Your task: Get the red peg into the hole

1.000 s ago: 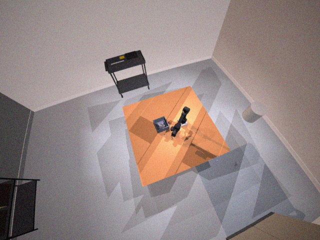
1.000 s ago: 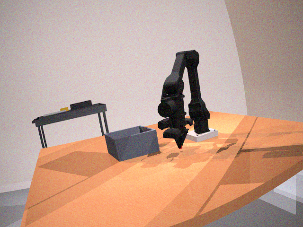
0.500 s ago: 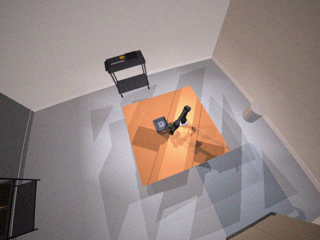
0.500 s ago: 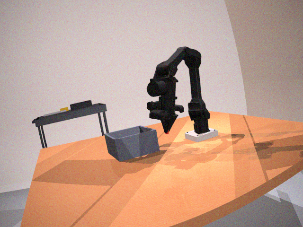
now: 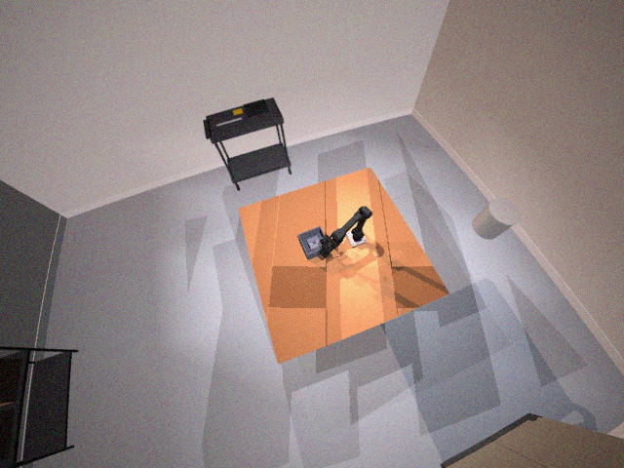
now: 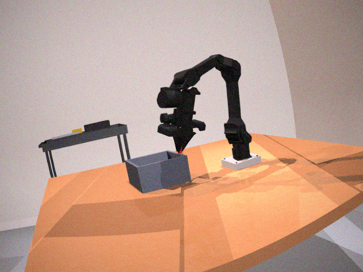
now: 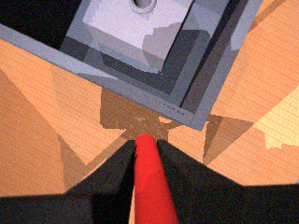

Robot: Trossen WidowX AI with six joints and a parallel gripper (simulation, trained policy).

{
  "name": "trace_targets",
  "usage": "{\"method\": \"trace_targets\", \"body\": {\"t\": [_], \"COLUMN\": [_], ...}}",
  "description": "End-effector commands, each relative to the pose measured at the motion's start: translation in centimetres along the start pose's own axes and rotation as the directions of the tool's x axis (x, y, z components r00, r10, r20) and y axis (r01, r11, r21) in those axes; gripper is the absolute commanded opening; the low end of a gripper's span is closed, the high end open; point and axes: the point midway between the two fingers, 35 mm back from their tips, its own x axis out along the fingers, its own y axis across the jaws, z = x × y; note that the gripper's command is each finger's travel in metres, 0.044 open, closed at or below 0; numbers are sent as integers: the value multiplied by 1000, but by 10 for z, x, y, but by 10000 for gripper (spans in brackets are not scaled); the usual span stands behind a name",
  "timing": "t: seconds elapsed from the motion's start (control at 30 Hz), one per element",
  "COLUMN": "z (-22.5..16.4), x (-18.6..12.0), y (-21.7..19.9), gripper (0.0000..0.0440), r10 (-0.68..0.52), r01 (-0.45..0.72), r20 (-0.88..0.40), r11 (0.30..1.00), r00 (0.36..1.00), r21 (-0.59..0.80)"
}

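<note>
Hand (image 5: 325, 252) (image 6: 180, 151) (image 7: 146, 147) nearly shut, gripping red peg (image 6: 181, 150) (image 7: 151, 182) w/ 2 fingers.

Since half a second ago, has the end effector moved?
Yes. In the exterior view, the end effector has moved away from the white base plate, and now hangs by the rim of the gray box.
</note>
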Motion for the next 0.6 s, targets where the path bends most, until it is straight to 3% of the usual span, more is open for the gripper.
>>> {"method": "trace_targets", "body": {"t": [0.0, 0.57], "z": [16, 89], "x": [2, 40], "y": [3, 6], "gripper": [0, 0], "r10": [-1, -28], "r01": [0, 24], "r20": [28, 80], "r11": [1000, 998], "r00": [1000, 996], "r21": [23, 50]}}
